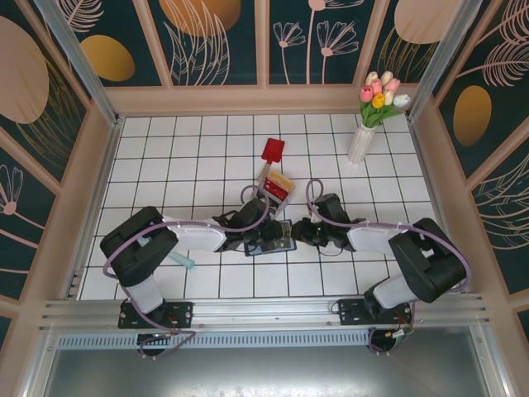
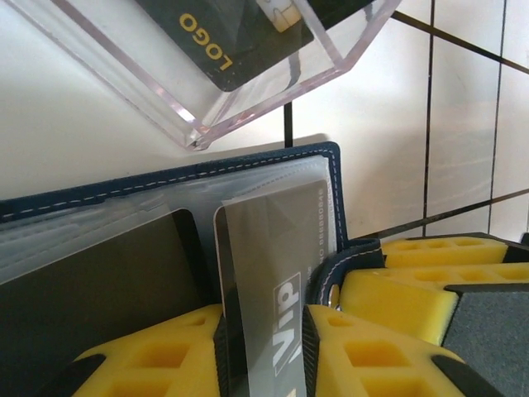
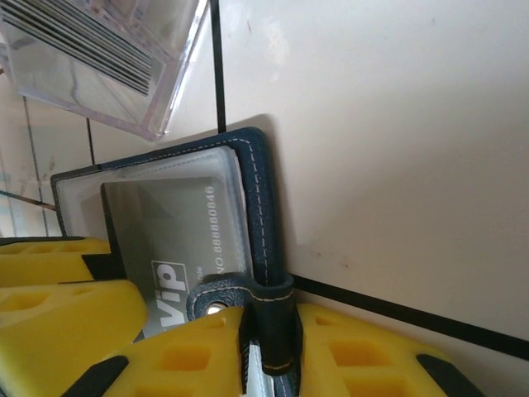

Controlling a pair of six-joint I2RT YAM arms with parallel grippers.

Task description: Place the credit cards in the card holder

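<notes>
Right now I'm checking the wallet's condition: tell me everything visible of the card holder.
The card holder is a dark navy wallet with pale stitching, lying open on the white tiled table near the clear box. Its clear plastic sleeves hold a grey VIP card, flanked by the left gripper. The right gripper has its snap tab between its open fingers.

"LOGO" on dark card [image 2: 235, 37] in clear box [image 2: 207, 124], "ViP" and "NO 8888…" on grey card [image 3: 173, 231] in card holder [image 3: 256, 198]
</notes>
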